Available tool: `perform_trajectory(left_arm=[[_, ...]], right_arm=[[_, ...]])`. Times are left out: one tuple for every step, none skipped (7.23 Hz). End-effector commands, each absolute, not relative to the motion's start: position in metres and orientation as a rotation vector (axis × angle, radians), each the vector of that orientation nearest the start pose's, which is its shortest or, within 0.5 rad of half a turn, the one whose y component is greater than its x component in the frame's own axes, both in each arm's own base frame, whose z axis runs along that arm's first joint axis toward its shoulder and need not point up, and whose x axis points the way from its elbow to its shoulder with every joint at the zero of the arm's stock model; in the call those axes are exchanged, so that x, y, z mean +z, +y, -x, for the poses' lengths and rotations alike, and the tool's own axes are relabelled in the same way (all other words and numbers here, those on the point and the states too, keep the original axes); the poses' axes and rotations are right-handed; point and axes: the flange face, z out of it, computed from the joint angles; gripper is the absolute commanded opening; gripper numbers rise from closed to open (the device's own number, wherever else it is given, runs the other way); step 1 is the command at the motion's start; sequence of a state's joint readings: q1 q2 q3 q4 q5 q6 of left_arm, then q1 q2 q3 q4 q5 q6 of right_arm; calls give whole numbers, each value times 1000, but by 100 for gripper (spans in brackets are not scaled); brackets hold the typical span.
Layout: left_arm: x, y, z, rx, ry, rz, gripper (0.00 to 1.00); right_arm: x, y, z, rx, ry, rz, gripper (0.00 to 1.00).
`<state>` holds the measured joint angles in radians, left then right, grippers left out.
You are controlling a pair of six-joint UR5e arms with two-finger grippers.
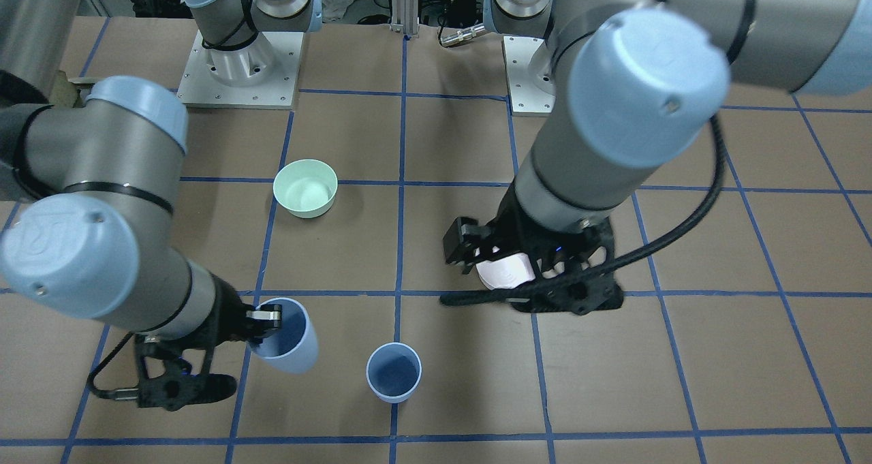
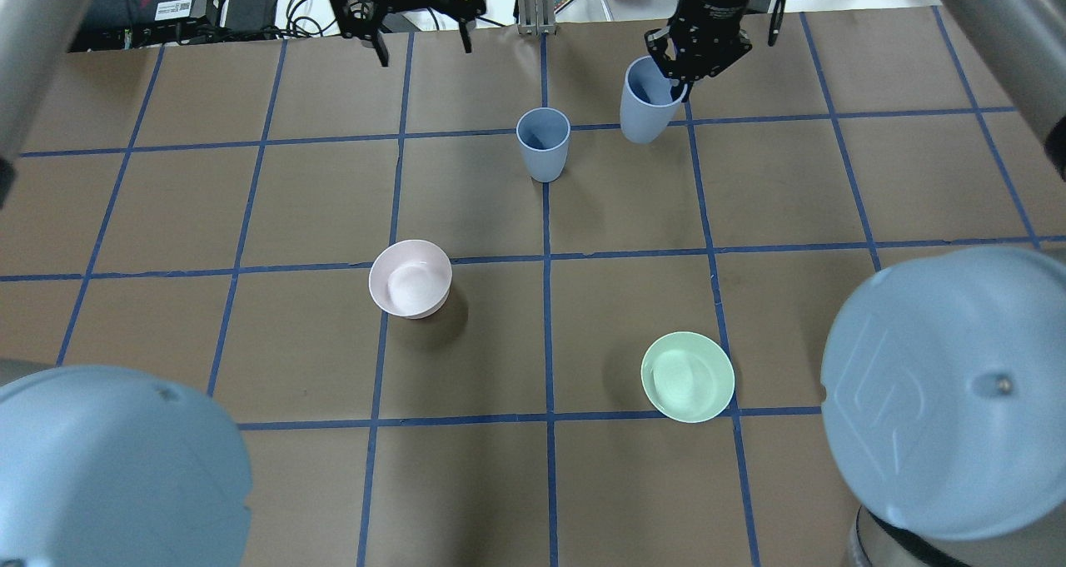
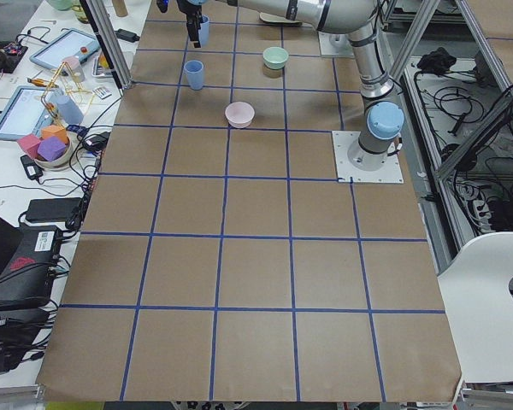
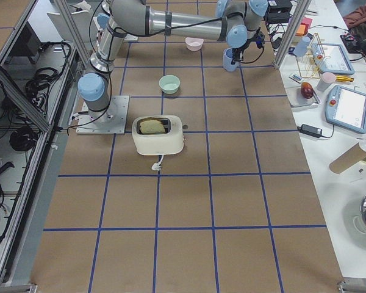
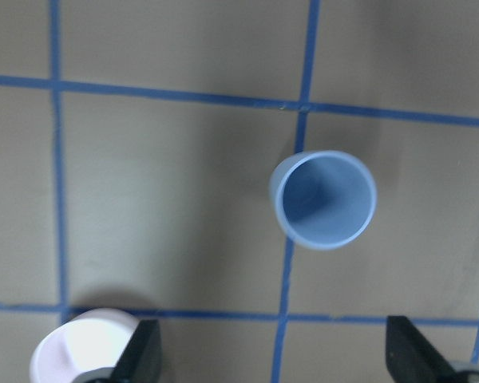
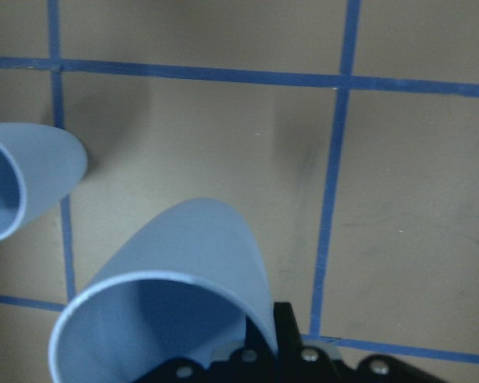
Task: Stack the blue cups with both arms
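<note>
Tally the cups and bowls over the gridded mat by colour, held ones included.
Blue cups: 2 (standing cup, held cup)
Pink bowl: 1
Green bowl: 1
Total: 4

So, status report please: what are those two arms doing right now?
Right gripper shut on tilted blue cup, at its rim. Left gripper open, empty. Other blue cup upright on table beside it. Nothing between them.
</note>
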<state>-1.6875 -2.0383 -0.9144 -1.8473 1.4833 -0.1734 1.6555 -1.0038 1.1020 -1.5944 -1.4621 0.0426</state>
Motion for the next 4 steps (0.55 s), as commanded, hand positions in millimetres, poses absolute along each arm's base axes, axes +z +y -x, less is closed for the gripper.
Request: perform_trajectory(left_arm=[[587,-584,153,166,3212,16,100],[575,-558,139,300,3168,62,100],[561,-540,130,282,3153,91,100],[545,-530,129,169,3157,89,100]], right_arm=[[396,-666,-294,94,3037,-98,0],[395,-660,-305,107,3047,-97,0],[392,-657,-318,106,3044,-125,0],[375,-663,-319,129,3054,-143,0]])
